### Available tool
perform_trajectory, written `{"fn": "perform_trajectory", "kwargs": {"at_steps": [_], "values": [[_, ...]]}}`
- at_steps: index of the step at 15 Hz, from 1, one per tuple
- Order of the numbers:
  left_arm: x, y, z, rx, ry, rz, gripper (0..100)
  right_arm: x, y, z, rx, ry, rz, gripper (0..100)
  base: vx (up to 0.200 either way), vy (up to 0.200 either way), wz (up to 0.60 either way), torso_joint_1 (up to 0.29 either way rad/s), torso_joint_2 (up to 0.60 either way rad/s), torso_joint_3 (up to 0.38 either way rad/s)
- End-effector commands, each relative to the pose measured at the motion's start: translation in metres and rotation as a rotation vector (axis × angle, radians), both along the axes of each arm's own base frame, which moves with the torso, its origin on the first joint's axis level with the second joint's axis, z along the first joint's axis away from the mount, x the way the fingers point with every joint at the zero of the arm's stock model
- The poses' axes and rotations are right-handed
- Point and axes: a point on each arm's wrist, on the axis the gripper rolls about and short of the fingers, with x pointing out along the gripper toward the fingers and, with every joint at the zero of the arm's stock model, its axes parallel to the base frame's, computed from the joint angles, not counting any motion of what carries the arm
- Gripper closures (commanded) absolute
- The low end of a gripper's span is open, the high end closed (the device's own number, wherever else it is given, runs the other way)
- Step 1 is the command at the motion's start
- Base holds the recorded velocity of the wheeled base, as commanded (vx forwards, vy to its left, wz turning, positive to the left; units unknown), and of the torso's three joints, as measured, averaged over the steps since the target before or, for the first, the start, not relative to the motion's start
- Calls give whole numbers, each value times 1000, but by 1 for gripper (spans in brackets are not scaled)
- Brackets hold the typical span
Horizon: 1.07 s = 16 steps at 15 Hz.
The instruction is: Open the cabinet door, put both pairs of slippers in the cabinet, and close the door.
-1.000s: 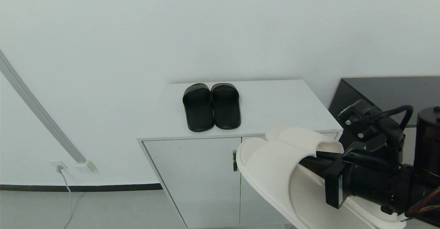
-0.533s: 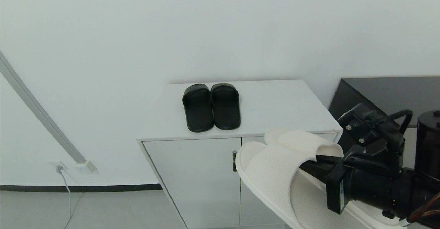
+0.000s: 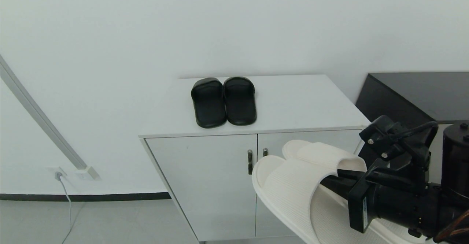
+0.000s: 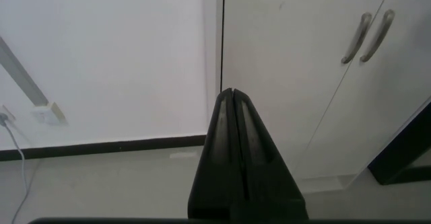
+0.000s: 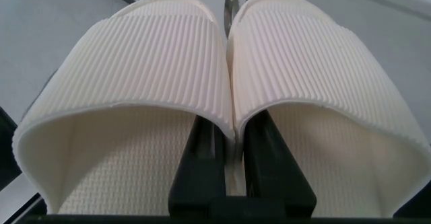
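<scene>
Cream ribbed slippers [image 3: 289, 185] look light, floppy; right gripper [image 5: 230, 143] clenches their adjoining straps before the cabinet [image 3: 205, 170]; left gripper [image 4: 233, 101] closed, empty.

Cabinet [image 3: 300, 104] is set against the wall. First slipper pair [image 3: 223, 101] is laid side by side on its top, left of centre. 2 handles [image 3: 250, 161] are mounted side by side where the 2 shut doors meet. Second slipper pair [image 3: 293, 185] is held before the right door, below the top, with 1 finger of the right pincer [image 5: 229, 157] inside each slipper. Side unit [image 3: 414, 86] is placed right of the cabinet. Wall outlet [image 3: 56, 172] is found left of it, near the floor. Left pincer [image 4: 232, 99] is positioned before the cabinet's left front edge.
</scene>
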Motion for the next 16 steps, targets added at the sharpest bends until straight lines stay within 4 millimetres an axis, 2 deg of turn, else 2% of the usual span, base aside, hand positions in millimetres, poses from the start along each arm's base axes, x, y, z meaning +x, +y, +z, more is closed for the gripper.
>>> {"fn": "perform_trajectory", "kwargs": {"at_steps": [1,2,16], "values": [[0,0,0,-1,1,-1,100,-1,0,-1,-4,2,5,100,0,0,0,-212,535,315],[0,0,0,-2,1,-1,0,-4,-1,-1,-3,1,10,100,0,0,0,-227,530,310],[0,0,0,-2,1,0,0,-8,-4,-9,-50,-7,30,100,0,0,0,-170,493,324]]}}
